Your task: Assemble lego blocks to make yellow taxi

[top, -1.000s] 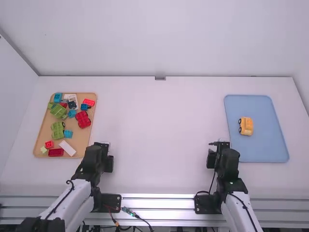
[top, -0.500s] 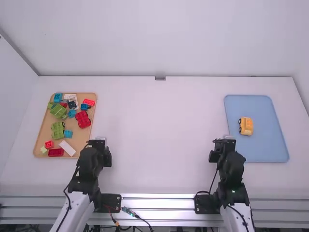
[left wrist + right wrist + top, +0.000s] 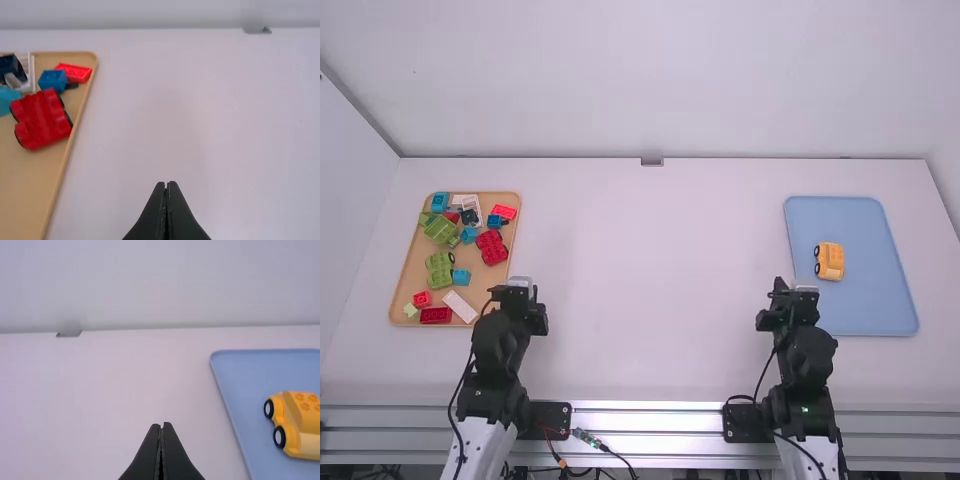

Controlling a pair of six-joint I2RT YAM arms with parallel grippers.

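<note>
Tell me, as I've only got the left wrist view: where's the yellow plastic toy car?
Observer: The car sits on the blue rectangular tray, at the high view's right.
Operator: Is the right pincer holding it?
Observer: No, that pincer is shut with nothing between its fingertips.
Operator: Any green pieces on the tan rectangular tray?
Observer: Yes, the high view shows a green plastic wheeled piece there.
</note>
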